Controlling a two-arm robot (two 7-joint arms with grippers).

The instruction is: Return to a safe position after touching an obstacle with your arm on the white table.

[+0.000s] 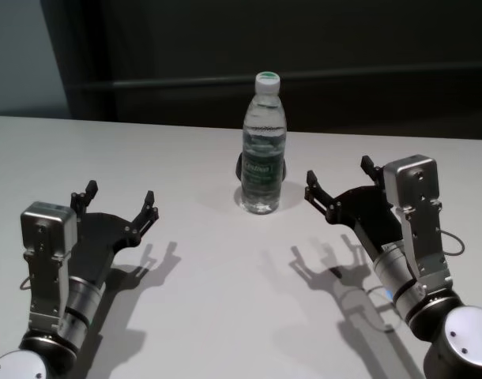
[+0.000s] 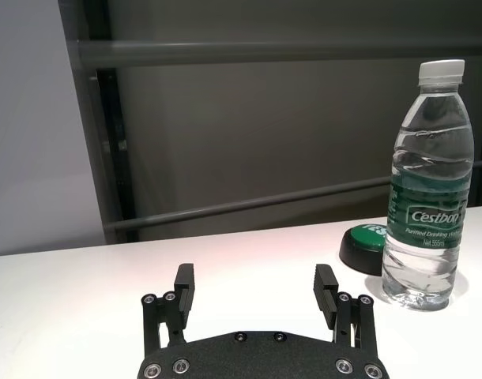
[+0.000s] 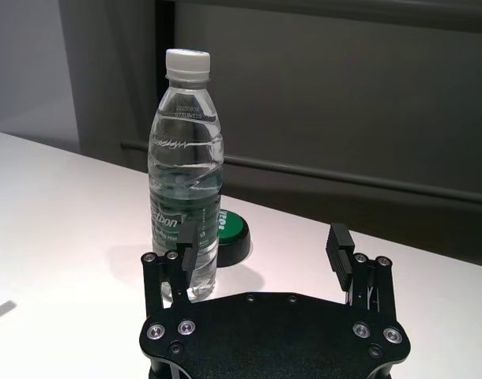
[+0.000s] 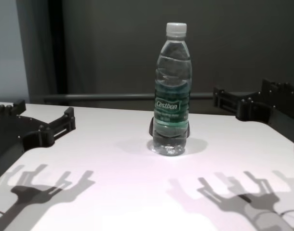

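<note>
The obstacle, a clear water bottle [image 1: 264, 150] with a white cap and a green "Cestbon" label [image 4: 167, 106], stands upright at the middle of the white table [image 1: 209, 308]. My left gripper [image 1: 119, 194] hovers over the table to the bottle's left, open and holding nothing, well apart from it. On the other side my right gripper [image 1: 339, 172] is also open and holds nothing, a short gap from the bottle. The left wrist view shows the bottle [image 2: 427, 197] off to one side of the left gripper [image 2: 254, 276]. In the right wrist view the bottle [image 3: 186, 197] stands just beyond one right fingertip [image 3: 190, 233].
A low dark button with a green top [image 2: 366, 246] sits right behind the bottle. A dark grey wall with a horizontal rail [image 1: 367, 77] runs along the table's far edge. Both forearms lie over the table's near corners.
</note>
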